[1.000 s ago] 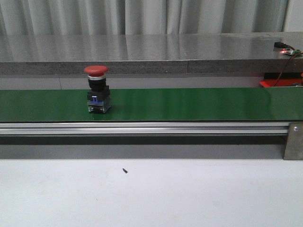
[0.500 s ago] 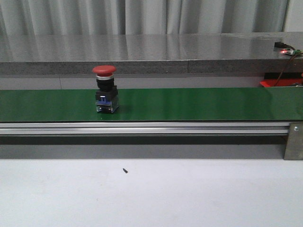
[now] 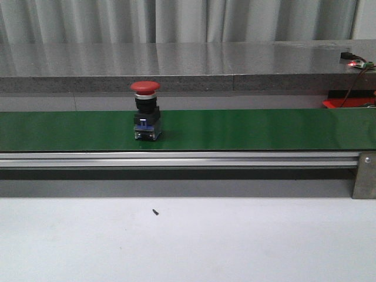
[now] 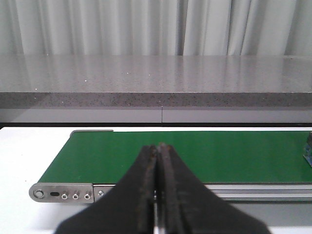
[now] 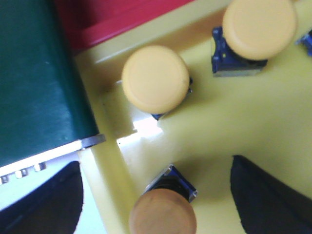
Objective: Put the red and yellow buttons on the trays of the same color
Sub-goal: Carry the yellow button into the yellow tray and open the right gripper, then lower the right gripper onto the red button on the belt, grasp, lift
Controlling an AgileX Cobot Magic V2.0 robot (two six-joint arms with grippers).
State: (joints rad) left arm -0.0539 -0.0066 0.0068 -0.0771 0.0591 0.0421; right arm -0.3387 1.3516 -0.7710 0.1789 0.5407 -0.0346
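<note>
- On the left, my left end effector (image 4: 157, 195) has its fingers pressed together on nothing. It hangs low near the left end of the belt (image 4: 195, 156), pointing across it.
- The stretch of belt straight ahead of that end effector is bare. Only a blue sliver shows at the far right edge of the left wrist view, which I take to be the base of the red button, so that button sits well off to this arm's right.
- In the front view, the red button (image 3: 146, 111) stands upright on the belt, left of the middle, with its cap up. Neither arm shows in that view and nothing touches the button, so I judge it as not yet picked.
- On the right, I see a red tray (image 5: 122, 17) beside the belt's end. No red button shows on the part I can see, so the red placing looks to be left.
- Next to it, the yellow tray (image 5: 243, 126) holds at least four buttons: one (image 5: 155, 78) near the corner, one (image 5: 260, 29) further in, one (image 5: 163, 212) nearest the camera, and one with only its blue base showing at the right edge. That much is done.
- My right end effector (image 5: 161, 195) hovers over the yellow tray with its fingers wide apart, gripping nothing. The nearest yellow button stands between them, and I cannot tell whether either finger touches it.
- The red button is well apart from this end effector too.
</note>
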